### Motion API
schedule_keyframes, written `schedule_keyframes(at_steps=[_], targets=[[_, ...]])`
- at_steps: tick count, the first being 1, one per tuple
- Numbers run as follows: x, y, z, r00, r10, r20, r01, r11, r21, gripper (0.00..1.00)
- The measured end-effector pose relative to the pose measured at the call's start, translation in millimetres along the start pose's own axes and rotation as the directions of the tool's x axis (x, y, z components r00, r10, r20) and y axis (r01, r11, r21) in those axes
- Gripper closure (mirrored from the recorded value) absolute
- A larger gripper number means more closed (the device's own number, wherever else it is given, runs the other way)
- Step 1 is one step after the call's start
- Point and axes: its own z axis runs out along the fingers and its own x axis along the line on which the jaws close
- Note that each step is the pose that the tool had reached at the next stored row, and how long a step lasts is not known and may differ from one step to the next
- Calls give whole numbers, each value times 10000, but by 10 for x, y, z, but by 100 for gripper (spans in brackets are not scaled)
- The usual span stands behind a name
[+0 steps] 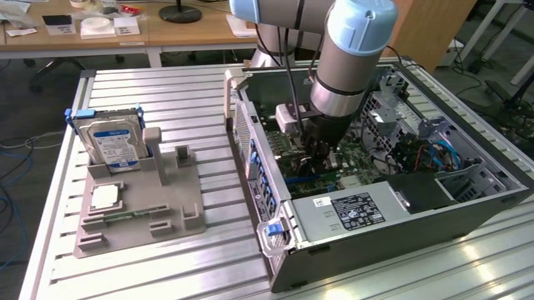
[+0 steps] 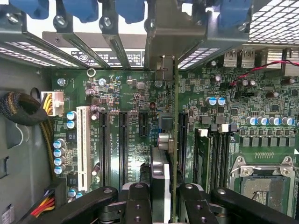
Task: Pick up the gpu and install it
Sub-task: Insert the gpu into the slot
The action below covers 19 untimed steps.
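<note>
My gripper (image 1: 319, 159) reaches down into the open computer case (image 1: 276, 206), just above the motherboard (image 1: 292, 150). In the wrist view the gripper (image 2: 164, 198) is shut on the gpu (image 2: 174, 140), which I see edge-on as a thin board with small parts on one face. Black fingers (image 2: 138, 200) press on it from both sides. The card's silvery metal bracket (image 2: 161, 42) stands at the case's rear slot openings. The card lines up with a black expansion slot (image 2: 182, 140) on the green motherboard (image 2: 135, 93). I cannot tell whether its edge sits in the slot.
Other black slots (image 2: 105, 144) and a white slot (image 2: 83, 140) lie beside the card, with memory slots (image 2: 210, 154) and the CPU socket (image 2: 264, 182) on the other side. At the exterior view's left, a grey holder (image 1: 142, 206) carries a blue-labelled hard drive (image 1: 109, 140) and a memory stick (image 1: 125, 215). The power supply (image 1: 351, 209) sits near the case's rear.
</note>
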Motion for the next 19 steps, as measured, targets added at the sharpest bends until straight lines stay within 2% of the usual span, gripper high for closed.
schedule_keyframes(at_steps=[19], targets=[[-6, 1, 21, 10000, -1, 4, 1, 10000, 2, 72]])
